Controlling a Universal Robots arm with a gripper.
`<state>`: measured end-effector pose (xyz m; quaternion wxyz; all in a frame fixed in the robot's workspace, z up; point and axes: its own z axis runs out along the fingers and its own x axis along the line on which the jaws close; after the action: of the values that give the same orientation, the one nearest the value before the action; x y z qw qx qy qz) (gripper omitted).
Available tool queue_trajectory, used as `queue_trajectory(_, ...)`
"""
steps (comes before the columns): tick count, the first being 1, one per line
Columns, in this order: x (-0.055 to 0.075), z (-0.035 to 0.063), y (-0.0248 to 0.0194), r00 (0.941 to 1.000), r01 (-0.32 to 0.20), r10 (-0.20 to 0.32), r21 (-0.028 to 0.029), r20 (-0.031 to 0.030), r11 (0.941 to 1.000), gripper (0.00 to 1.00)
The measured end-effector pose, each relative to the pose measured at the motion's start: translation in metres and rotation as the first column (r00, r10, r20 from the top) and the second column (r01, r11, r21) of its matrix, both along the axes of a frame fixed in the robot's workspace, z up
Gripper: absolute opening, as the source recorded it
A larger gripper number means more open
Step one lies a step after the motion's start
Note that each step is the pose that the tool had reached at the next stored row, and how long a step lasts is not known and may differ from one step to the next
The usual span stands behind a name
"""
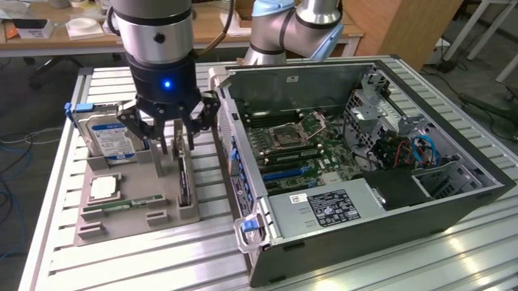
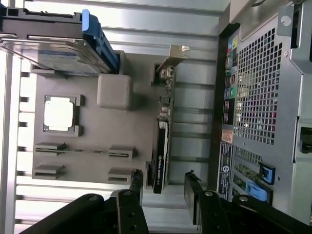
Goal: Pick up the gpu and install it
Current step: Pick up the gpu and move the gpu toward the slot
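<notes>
Seen from the exterior view, the arm (image 1: pixel 154 36) comes down over the grey tray (image 1: pixel 142 179). Its dark claw (image 1: pixel 176 149) covers the top end of the gpu (image 1: pixel 184 182). The card stands on edge in a slot on the side of the tray nearest the computer case (image 1: pixel 364 200). From here I catch just its thin dark edge, and its faces are hard to make out. The claw is spread wide, straddling the card, and grips nothing. The tray also holds a hard drive (image 1: pixel 109 138) standing upright at its far end, a square silver chip (image 1: pixel 104 188) lying flat, and a narrow green memory stick (image 1: pixel 121 205) in its slot. The case lies open on the slatted table (image 1: pixel 121 267), with a green board (image 1: pixel 299 145) inside.

In the wrist view, the gpu (image 2: pixel 161 146) appears edge-on, its silver bracket (image 2: pixel 174 56) at the end away from the claw (image 2: pixel 164 187). The two black fingers (image 2: pixel 136 187) stand well apart with the card's near end between them and a gap on each side. The tray (image 2: pixel 112 136) has the chip (image 2: pixel 59 114) in its pocket. The hard drive (image 2: pixel 48 46) is cut off at the picture's edge. Just beside the tray is the perforated back of the case (image 2: pixel 263 97), also partly cut off.
</notes>
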<state>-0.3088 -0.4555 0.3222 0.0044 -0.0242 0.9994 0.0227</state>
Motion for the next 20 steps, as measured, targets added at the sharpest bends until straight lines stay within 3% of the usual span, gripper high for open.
queue_trajectory(16, 0.0, -0.0291, -0.0027, 1.0, -0.001, 0.001, 0.0, 0.0, 1.0, 0.47)
queue_trajectory(20, 0.001, -0.0349, -0.0016, 1.0, -0.001, 0.001, -0.0001, -0.0001, 1.0, 0.47)
